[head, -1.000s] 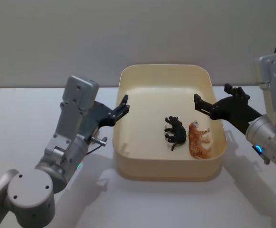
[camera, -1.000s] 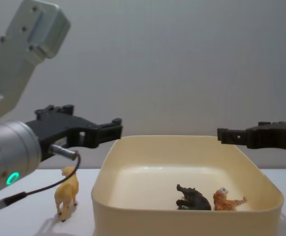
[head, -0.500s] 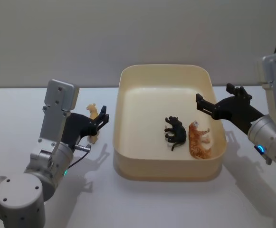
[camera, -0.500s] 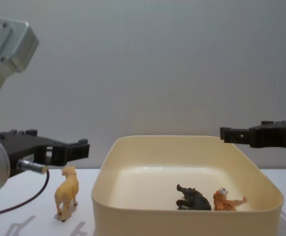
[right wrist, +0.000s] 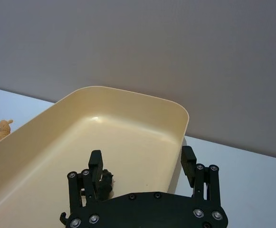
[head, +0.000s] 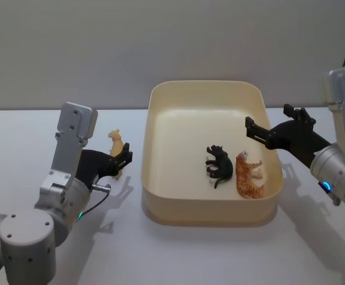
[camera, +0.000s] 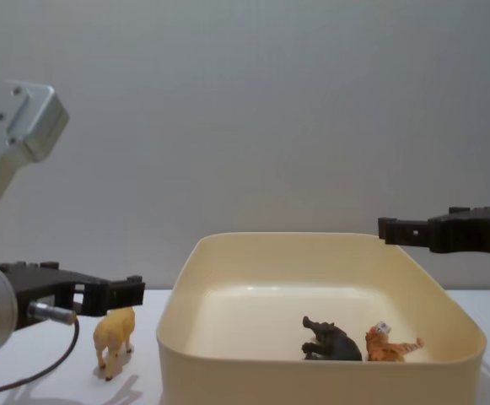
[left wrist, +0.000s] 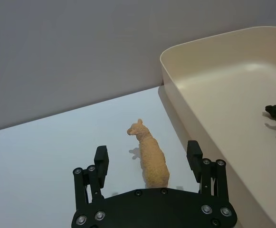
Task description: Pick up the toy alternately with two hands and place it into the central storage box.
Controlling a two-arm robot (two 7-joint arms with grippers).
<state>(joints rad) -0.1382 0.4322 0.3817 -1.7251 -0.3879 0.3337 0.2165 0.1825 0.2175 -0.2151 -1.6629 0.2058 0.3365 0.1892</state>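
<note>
A tan toy animal (head: 117, 145) stands on the white table just left of the central storage box (head: 160, 95), a cream tub. My left gripper (head: 123, 159) is open and low over the table. In the left wrist view its fingers (left wrist: 101, 156) stand on either side of the tan toy (left wrist: 149, 156) without touching it. My right gripper (head: 267, 116) hangs open above the tub's right wall, holding nothing. A black toy animal (head: 218, 165) and an orange tiger (head: 249, 175) lie on the tub floor.
The tub wall (left wrist: 214, 38) rises close to the right of the tan toy. A grey wall runs behind the table. The left arm's cable (camera: 34, 371) hangs near the table surface.
My left gripper has swung away from the tub's left rim, moved left and dropped down around the tan toy. The right gripper has barely shifted.
</note>
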